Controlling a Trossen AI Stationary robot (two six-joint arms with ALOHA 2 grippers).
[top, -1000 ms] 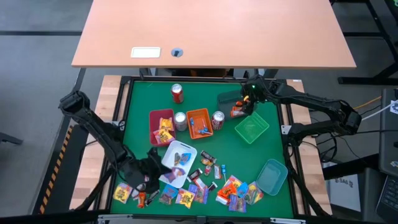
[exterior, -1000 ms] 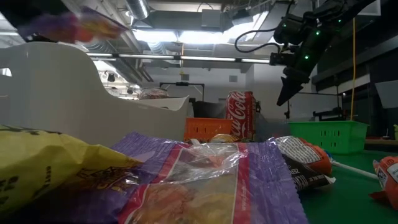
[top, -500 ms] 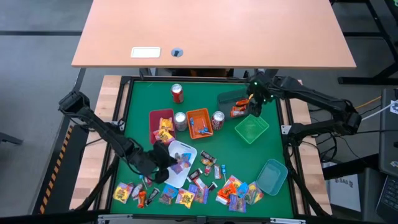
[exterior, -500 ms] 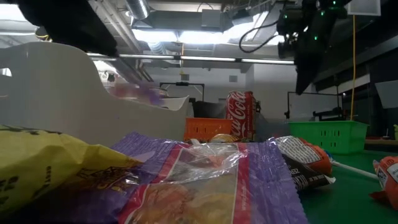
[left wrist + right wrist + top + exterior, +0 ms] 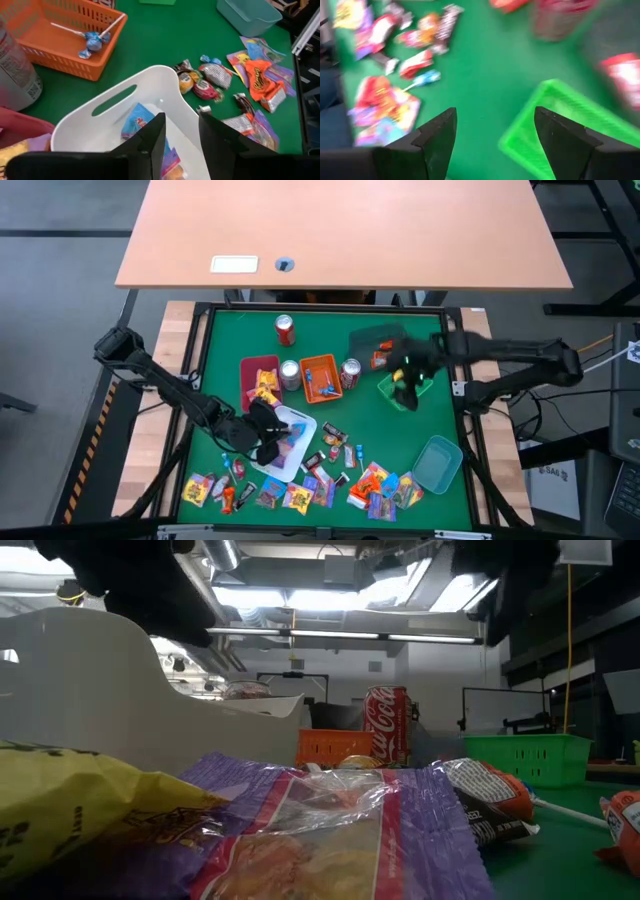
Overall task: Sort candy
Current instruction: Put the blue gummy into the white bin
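High view: the candy (image 5: 330, 480) lies strewn along the green bench's near edge, some already in the white tray (image 5: 300, 423); light, crinkly and slippery by the look, best pinched at a wrapper's edge; three soda cans, six trays; left gripper (image 5: 179, 131) slightly parted, empty, over the white tray; right gripper (image 5: 492, 132) wide open, empty, above the green basket (image 5: 412, 388).

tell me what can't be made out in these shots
- High view: the white tray's contents are partly hidden under the left tool.
- High view: the pile of candy is too small to read any wrappers.
- Right wrist view: the green basket and candy are motion-blurred.
- Low view: purple candy up close blocks most of the table.
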